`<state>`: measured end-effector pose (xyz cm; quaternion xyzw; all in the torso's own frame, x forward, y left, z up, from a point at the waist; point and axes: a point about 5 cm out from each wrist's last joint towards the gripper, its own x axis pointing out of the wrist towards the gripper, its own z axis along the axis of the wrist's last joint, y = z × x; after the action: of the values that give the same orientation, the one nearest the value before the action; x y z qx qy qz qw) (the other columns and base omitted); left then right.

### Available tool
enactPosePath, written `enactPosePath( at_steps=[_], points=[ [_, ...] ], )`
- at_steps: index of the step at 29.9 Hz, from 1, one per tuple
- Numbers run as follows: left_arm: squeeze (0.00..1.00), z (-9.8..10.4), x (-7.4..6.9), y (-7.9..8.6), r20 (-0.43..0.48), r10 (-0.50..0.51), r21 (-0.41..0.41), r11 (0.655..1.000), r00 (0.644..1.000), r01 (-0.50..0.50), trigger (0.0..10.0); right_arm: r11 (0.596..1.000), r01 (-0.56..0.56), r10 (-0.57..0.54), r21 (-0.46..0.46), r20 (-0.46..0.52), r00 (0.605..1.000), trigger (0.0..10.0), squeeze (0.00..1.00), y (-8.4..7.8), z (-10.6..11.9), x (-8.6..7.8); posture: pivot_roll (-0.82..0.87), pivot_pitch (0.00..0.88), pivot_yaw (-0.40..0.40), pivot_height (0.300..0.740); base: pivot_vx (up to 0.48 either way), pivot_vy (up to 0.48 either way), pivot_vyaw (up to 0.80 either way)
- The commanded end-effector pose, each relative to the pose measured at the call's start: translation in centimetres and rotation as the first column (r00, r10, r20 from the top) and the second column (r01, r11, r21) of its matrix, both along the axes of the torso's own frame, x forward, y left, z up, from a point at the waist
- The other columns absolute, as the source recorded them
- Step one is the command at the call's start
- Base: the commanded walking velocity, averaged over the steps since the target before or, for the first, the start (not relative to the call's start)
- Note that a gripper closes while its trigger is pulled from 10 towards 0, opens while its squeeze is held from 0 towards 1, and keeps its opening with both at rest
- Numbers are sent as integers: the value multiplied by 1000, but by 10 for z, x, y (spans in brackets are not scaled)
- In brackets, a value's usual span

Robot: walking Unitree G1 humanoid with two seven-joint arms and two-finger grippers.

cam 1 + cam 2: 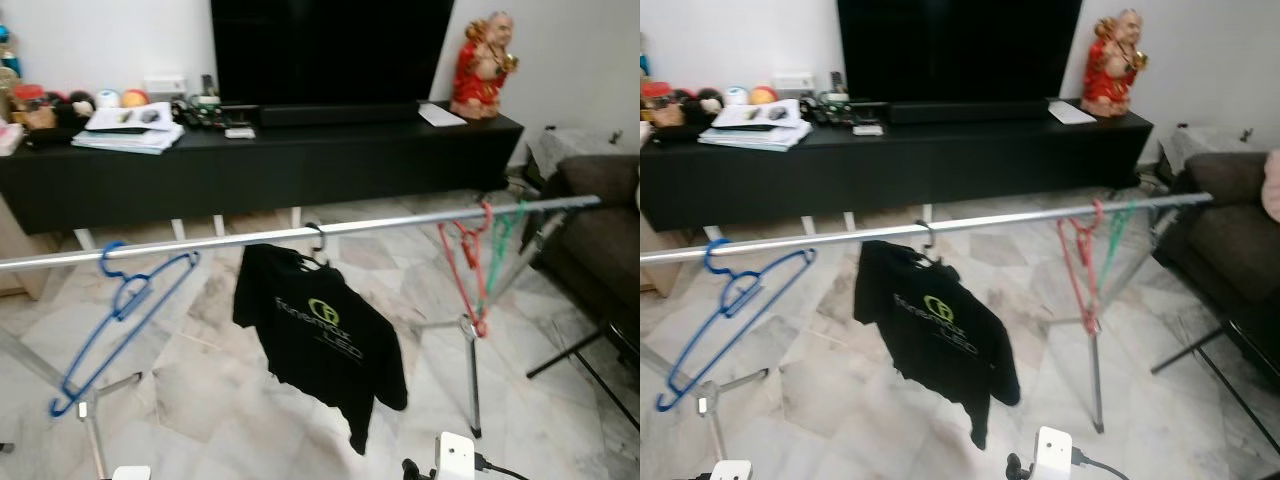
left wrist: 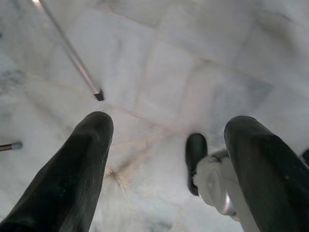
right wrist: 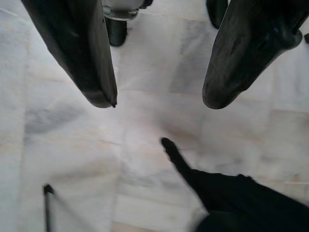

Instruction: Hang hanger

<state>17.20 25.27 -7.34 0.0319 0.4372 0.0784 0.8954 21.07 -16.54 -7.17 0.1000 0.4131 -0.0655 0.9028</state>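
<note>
On the silver rail (image 1: 300,232) hangs the black hanger (image 1: 316,243), its T-shirt (image 1: 318,338) slumping soft and light; best held at the stiff hook. Left gripper (image 2: 169,159) and right gripper (image 3: 159,79) both gape wide, empty, over marble floor (image 2: 159,63).

Rail (image 1: 300,232) cut off at the left edge. Hanger (image 1: 316,250) mostly buried under the black shirt (image 1: 318,335), hook alone clear. Sofa (image 1: 600,235) cropped at the right edge. Small items (image 1: 60,105) on the cabinet too small to name. Shirt print too blurred to read.
</note>
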Motion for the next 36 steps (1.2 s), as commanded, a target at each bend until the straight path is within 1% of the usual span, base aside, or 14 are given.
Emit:
enactPosePath(
  at_steps=[1, 33, 34, 35, 36],
  points=[
    [0, -2, -3, -3, -14, -18, -3, 1000, 1000, 18, 10000, 1000, 17, -17, -10, -9, 1000, 10000, 0, -6, -1, -3, 73, 3, -11, 740, 0, -341, 0],
    [0, -3, -3, -4, -16, -19, -3, 1000, 1000, 19, 10000, 1000, 17, -17, -10, -9, 1000, 10000, 0, -6, -2, -4, 75, 0, -13, 740, 0, -341, 0],
    [0, -6, -10, -4, -35, -14, -11, 1000, 999, 14, 10000, 1000, 18, -18, -6, -11, 1000, 10000, 0, -7, -2, -5, 92, 27, -23, 740, 0, 0, 0],
    [0, -10, -19, -4, -61, -11, -23, 1000, 998, 9, 10000, 1000, 20, -20, 0, -12, 1000, 10000, 0, -8, -4, -9, 87, 32, -24, 740, 0, 0, 0],
    [0, -10, -19, -4, -61, -11, -23, 1000, 998, 9, 10000, 1000, 20, -20, 0, -12, 1000, 10000, 0, -8, -4, -9, 87, 32, -24, 740, 0, 0, 0]
  ],
)
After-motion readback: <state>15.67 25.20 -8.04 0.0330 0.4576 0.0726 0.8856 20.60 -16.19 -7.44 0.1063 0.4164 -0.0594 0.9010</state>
